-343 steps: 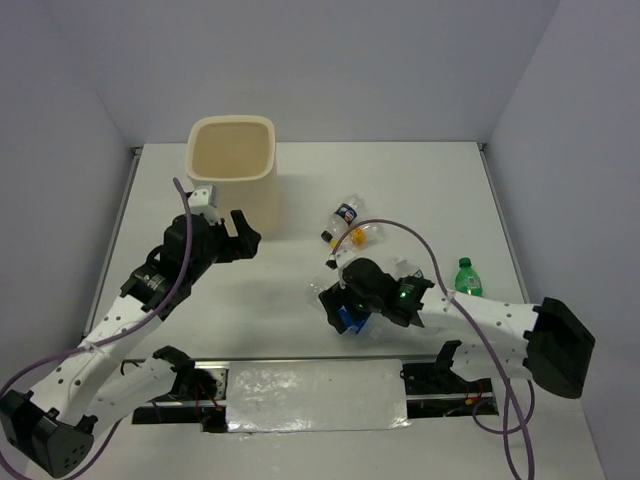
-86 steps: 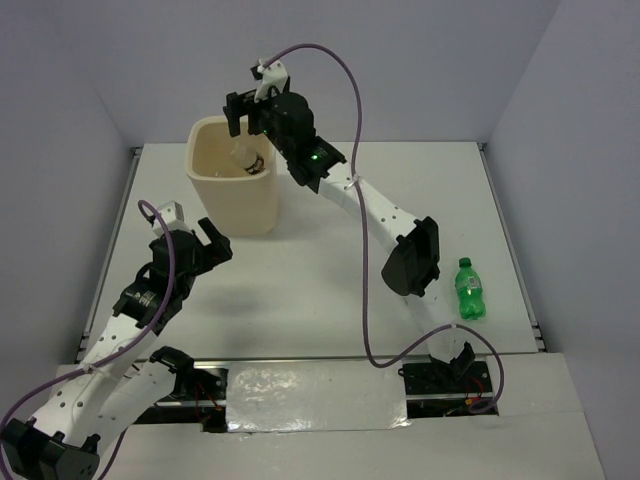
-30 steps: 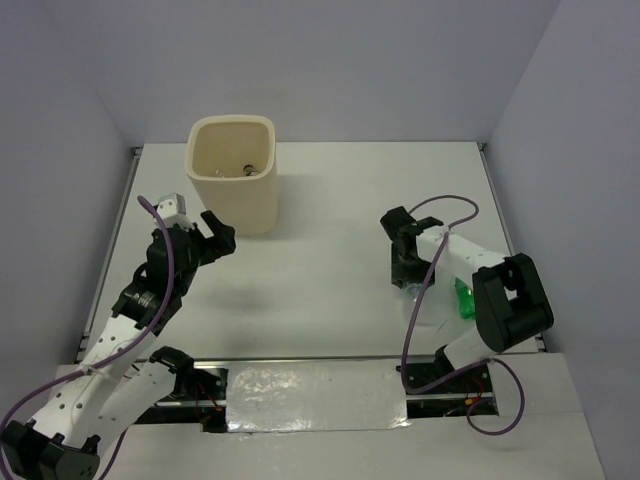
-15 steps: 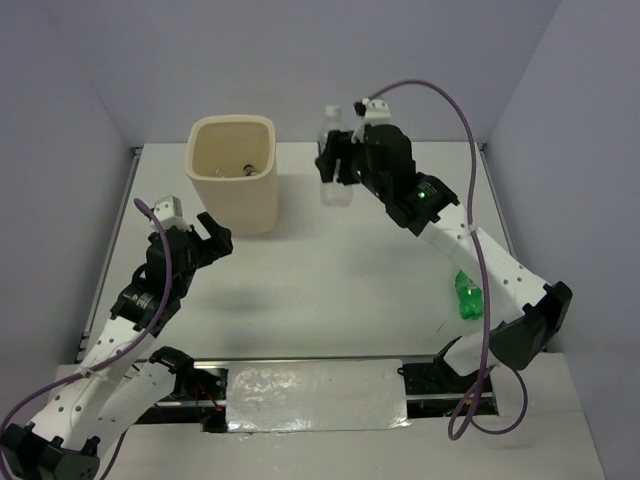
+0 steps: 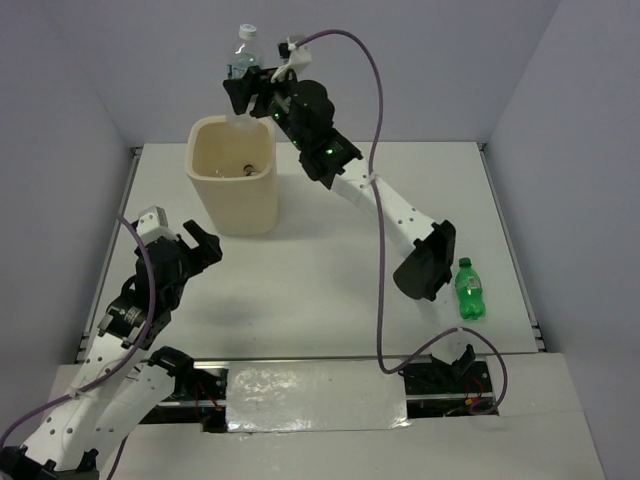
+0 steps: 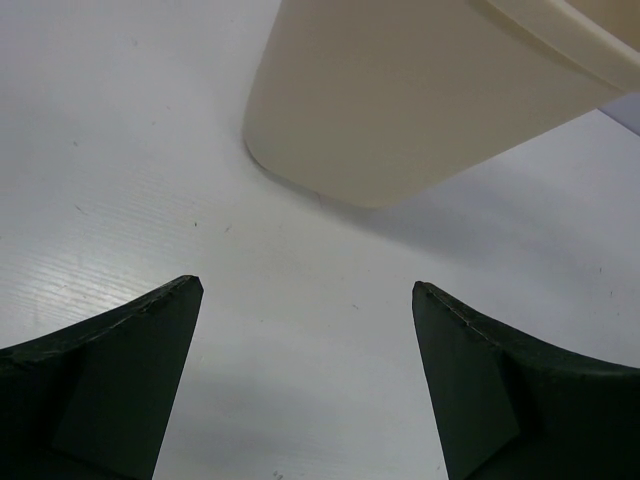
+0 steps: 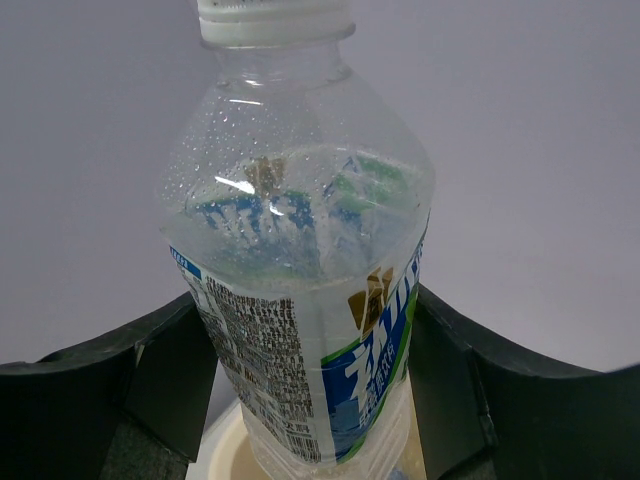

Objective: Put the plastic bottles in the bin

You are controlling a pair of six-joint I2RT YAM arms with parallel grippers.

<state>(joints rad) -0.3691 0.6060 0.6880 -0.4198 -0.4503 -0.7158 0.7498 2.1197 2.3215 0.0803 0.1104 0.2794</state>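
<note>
My right gripper [image 5: 243, 84] is raised above the cream bin [image 5: 232, 215] and is shut on a clear plastic bottle [image 5: 241, 52] with a blue label and white cap, held upright. In the right wrist view the bottle [image 7: 300, 270] sits between both fingers [image 7: 150, 375], with the bin's rim [image 7: 225, 440] just below it. Inside the bin something small and dark [image 5: 246, 168] shows. A green soda bottle [image 5: 468, 290] lies on the table at the right. My left gripper [image 5: 190, 248] is open over bare table in front of the bin [image 6: 420, 100], its fingers [image 6: 120, 360] wide apart and empty.
The right arm's elbow [image 5: 425, 262] hangs over the table close to the green bottle. Grey walls enclose the white table [image 5: 330, 250] on three sides. A metal rail [image 5: 310, 395] runs along the near edge.
The right arm has carried the clear bottle left and up, from beside the bin to above its opening. The left arm has pulled back slightly toward the near edge.
</note>
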